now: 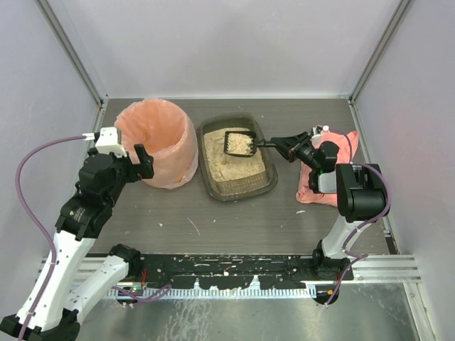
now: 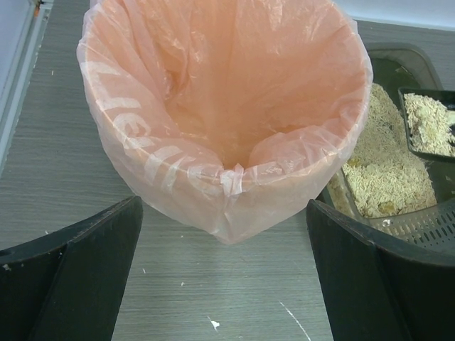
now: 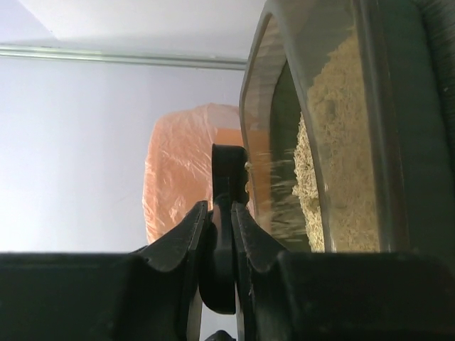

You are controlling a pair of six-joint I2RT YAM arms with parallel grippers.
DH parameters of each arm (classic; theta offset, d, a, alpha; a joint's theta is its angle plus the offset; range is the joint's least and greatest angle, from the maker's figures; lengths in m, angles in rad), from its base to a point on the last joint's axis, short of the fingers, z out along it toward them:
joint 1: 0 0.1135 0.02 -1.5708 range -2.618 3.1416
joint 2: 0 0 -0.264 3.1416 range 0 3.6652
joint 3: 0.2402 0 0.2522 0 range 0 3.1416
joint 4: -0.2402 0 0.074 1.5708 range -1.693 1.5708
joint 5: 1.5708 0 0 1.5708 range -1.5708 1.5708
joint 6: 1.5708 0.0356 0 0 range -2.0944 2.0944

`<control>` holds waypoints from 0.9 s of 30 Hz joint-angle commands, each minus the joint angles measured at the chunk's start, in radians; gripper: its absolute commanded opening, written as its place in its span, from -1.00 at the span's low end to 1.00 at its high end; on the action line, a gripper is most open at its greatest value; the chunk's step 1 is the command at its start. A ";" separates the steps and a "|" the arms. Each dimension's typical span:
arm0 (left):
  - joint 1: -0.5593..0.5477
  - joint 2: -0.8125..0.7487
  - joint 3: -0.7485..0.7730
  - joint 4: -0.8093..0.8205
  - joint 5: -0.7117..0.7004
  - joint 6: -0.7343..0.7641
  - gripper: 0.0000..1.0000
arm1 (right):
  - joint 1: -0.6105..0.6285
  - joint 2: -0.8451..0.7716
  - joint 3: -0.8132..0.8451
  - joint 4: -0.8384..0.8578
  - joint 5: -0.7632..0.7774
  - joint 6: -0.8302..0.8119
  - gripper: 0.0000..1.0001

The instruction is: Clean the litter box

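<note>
Left gripper [image 1: 140, 162] stands open and empty, facing the bag-lined bin [image 1: 160, 142]. The litter box [image 1: 236, 195] lies to its right, past the bin — a shallow olive-brown tray of beige granules, likely stiff but bottom-heavy; hold it by the flared rim. Right gripper [image 1: 288, 148] clamps the handle of the loaded scoop [image 1: 239, 143] over the tray.

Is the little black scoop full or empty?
Full. The scoop is heaped with beige litter, held over the litter box by the right gripper.

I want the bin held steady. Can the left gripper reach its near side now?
Probably yes: the left gripper is open and faces the bin, and nothing lies between them.
</note>
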 commanded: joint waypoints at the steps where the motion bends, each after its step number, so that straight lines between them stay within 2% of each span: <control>1: 0.031 -0.012 0.003 0.038 0.038 -0.011 1.00 | -0.044 -0.074 -0.026 0.047 0.041 -0.001 -0.98; 4: 0.046 -0.011 -0.001 0.037 0.054 -0.018 0.99 | 0.040 -0.051 0.069 0.009 -0.061 -0.052 -0.98; 7: 0.057 -0.010 0.000 0.041 0.073 -0.018 1.00 | -0.050 -0.088 -0.015 0.020 0.043 -0.009 -0.98; 8: 0.057 -0.010 -0.002 0.041 0.068 -0.020 1.00 | -0.047 -0.069 0.007 0.044 0.039 0.007 -0.98; 10: 0.060 -0.007 -0.004 0.038 0.071 -0.022 1.00 | 0.028 -0.022 0.096 0.063 -0.065 -0.003 -0.98; 11: 0.062 -0.005 -0.002 0.039 0.079 -0.023 1.00 | 0.041 -0.022 0.092 0.069 -0.058 -0.003 -0.98; 14: 0.068 -0.001 0.002 0.041 0.093 -0.020 1.00 | -0.025 -0.054 -0.007 0.057 0.058 0.015 -0.98; 18: 0.069 -0.003 -0.006 0.046 0.108 -0.022 1.00 | 0.055 -0.008 0.079 0.068 -0.040 -0.017 -0.98; 21: 0.069 0.000 0.000 0.052 0.130 -0.016 1.00 | -0.029 -0.057 -0.009 0.053 0.062 -0.002 -0.98; 25: 0.070 -0.003 -0.005 0.051 0.127 -0.018 1.00 | 0.047 -0.054 0.078 -0.029 -0.024 -0.092 -0.98; 27: 0.070 -0.005 -0.002 0.053 0.130 -0.017 1.00 | -0.013 -0.109 0.007 -0.073 0.052 -0.101 -0.98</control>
